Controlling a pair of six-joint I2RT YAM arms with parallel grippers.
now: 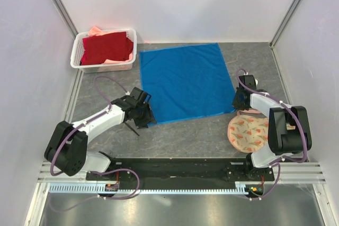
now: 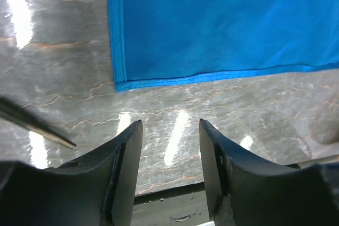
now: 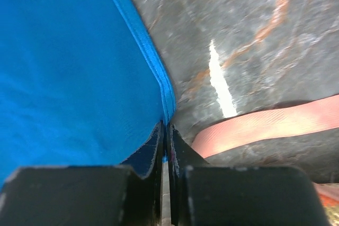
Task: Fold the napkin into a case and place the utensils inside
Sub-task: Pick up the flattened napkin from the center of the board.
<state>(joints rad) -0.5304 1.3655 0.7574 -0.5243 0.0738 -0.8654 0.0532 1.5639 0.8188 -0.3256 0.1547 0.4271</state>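
The royal-blue napkin (image 1: pixel 183 83) lies spread flat in a single layer on the grey marbled table (image 1: pixel 201 136), not yet folded. The right gripper (image 3: pixel 166 128) is at the napkin's near right corner. Its jaws are pressed together with the blue hem pinched between them. Just beside that corner, on the side away from the cloth, lies the round peach floral mat (image 1: pixel 248 133). The left gripper (image 2: pixel 170 125) sits low over bare table just short of the napkin's near left corner. Its jaws stand apart with nothing between them, and the fingertips do not touch the hem. A thin black utensil (image 1: pixel 133 129) lies on the table near that same corner, on the near side of the left gripper. It is blurred in the wrist view, so its type cannot be told. Beyond the napkin's far left corner stands a white plastic basket (image 1: pixel 128 61) holding a dark red cloth (image 1: pixel 107 47).
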